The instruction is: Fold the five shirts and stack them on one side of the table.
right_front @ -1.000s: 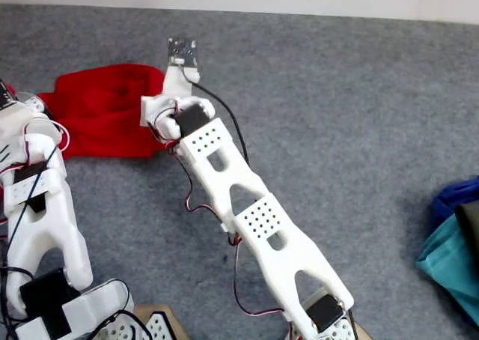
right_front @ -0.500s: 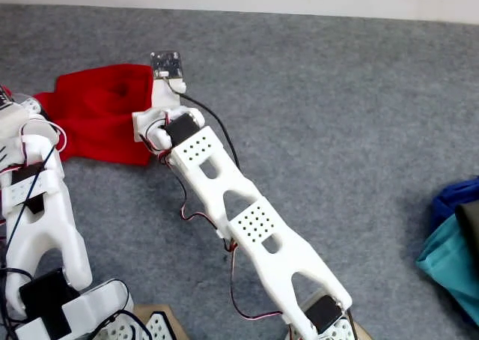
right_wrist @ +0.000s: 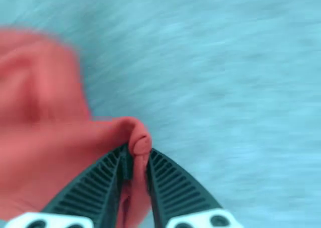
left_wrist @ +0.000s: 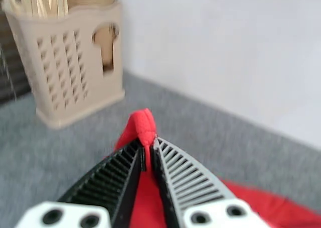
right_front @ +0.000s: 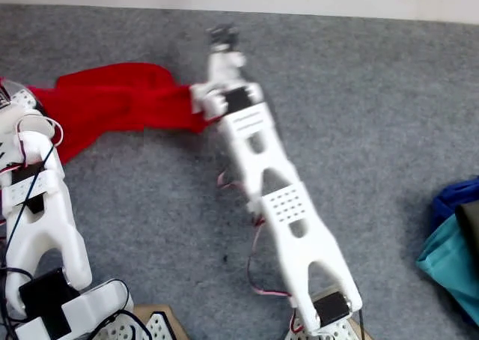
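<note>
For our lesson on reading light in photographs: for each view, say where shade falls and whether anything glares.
High view: soft, even light, no glare on the right arm, darker creases in the red shirt. Left wrist view: darker slots in the basket, bright plain wall. Right wrist view: shade in the shirt's fold at the right gripper.

One red shirt (right_front: 112,104). One blue shirt (right_front: 455,194). One teal shirt (right_front: 449,265). Three shirts in all, plus one dark thing (right_front: 470,224) too hidden to tell. Two white arms: left arm (right_front: 34,205), right arm (right_front: 277,198). Two grippers: left gripper (left_wrist: 149,155), right gripper (right_wrist: 135,162). One tan basket (left_wrist: 70,62).
</note>
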Controlling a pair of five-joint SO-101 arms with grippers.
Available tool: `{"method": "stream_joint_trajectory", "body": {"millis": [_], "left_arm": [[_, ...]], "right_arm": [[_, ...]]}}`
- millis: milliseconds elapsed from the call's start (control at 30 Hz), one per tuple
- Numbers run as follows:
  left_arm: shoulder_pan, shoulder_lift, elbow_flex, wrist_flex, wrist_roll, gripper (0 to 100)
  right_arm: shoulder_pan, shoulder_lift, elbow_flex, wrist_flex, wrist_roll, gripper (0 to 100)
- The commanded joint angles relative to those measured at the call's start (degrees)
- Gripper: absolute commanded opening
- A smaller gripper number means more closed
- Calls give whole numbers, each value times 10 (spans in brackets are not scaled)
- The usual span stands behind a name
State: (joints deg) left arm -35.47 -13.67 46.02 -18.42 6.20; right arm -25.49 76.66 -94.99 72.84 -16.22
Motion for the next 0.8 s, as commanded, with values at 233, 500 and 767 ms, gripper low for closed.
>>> {"method": "stream_joint_trajectory", "body": {"millis": [233,500,767], "left_arm": [[24,-25,-31,-241,-41,8],[56,-27,-118,-296,-137,8],[58,-138,-220,5,-89,7]], "right_arm": [[112,-239,-57,9,37,8],[109,-429,-56,79,94,8],[109,-543,-55,115,95,8]]}}
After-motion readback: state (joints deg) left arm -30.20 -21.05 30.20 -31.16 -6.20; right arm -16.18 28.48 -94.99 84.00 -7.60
